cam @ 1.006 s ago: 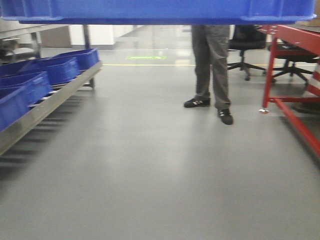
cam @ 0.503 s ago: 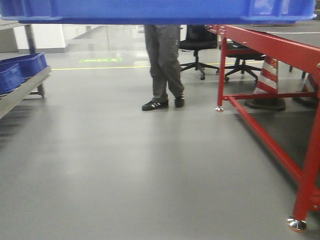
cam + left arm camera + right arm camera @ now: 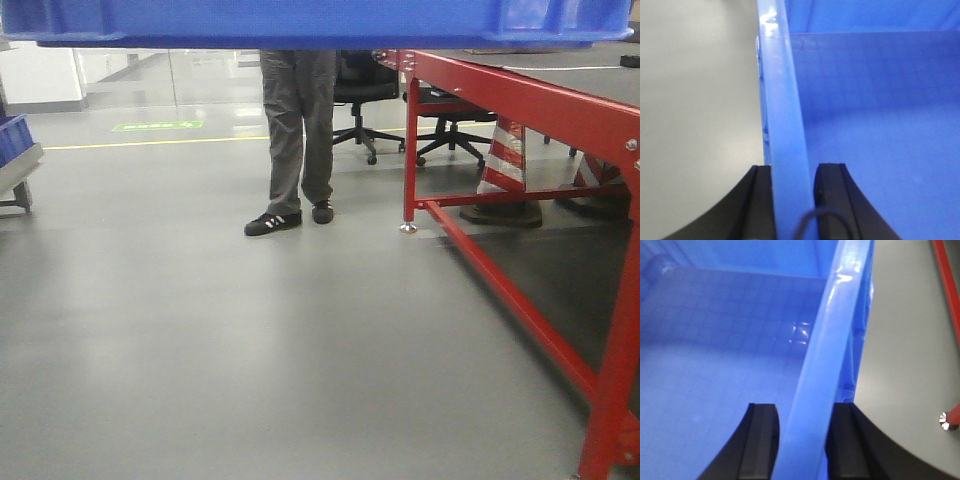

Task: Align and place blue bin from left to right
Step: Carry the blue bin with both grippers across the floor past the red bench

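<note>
Versus half a second ago, the front view sits further right: the rack [image 3: 15,170] with its tub [image 3: 12,135] is now cut down to a sliver at the left edge, the red counter [image 3: 520,100] fills more of the right side, and the person [image 3: 298,120] stands further left in frame, feet on the grey floor [image 3: 250,350]. The striped cone [image 3: 505,160] under the counter and the office chair [image 3: 360,85] behind the person have also slid left. The bin [image 3: 300,22] spans the top of the front view as before, held up off the floor, its underside and rim crossing nearly the full width. Wrist views look down into the bin: its gridded blue bottom and walls show. The left claw [image 3: 794,172] is clamped on the bin's left wall, one black finger [image 3: 760,200] outside over the floor, the other inside, both tight against the rim. The right claw [image 3: 802,412] is clamped the same way on the bin's right wall, one finger [image 3: 760,440] inside, the other outside, with a red counter leg at the far right edge.
</note>
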### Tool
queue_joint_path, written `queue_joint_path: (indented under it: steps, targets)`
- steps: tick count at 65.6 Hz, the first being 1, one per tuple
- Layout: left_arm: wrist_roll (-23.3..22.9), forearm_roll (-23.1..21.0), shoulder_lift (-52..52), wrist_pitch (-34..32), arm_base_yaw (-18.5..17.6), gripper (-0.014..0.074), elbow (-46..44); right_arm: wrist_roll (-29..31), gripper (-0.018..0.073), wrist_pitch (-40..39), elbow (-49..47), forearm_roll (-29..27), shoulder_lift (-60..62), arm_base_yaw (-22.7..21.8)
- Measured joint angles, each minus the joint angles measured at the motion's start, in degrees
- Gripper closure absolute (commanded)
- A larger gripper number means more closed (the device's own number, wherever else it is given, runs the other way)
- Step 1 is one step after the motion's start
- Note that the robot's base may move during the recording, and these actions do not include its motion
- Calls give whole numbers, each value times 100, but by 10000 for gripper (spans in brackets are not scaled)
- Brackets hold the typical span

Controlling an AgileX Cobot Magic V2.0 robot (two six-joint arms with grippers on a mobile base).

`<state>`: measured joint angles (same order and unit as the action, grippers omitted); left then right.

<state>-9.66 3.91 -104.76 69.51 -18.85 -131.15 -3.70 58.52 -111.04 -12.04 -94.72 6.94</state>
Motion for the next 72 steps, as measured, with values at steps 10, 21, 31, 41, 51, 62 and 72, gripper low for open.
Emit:
queue_joint_path:
  steps: [10, 21, 31, 41, 51, 62, 72]
  targets:
    - [0, 0, 0, 0, 0, 708, 0, 0, 712, 0, 0, 0, 0, 0]
    - [0, 0, 0, 0, 0, 708, 0, 0, 712, 0, 0, 0, 0, 0]
    - [0, 0, 0, 0, 0, 708, 0, 0, 712, 0, 0, 0, 0, 0]
    - [0, 0, 0, 0, 0, 708, 0, 0, 712, 0, 0, 0, 0, 0]
    - [0, 0, 0, 0, 0, 708, 0, 0, 712, 0, 0, 0, 0, 0]
    - [0, 0, 0, 0, 0, 708, 0, 0, 712, -12, 0, 0, 0, 0]
    - [0, 0, 0, 0, 0, 708, 0, 0, 712, -12, 0, 0, 0, 0]
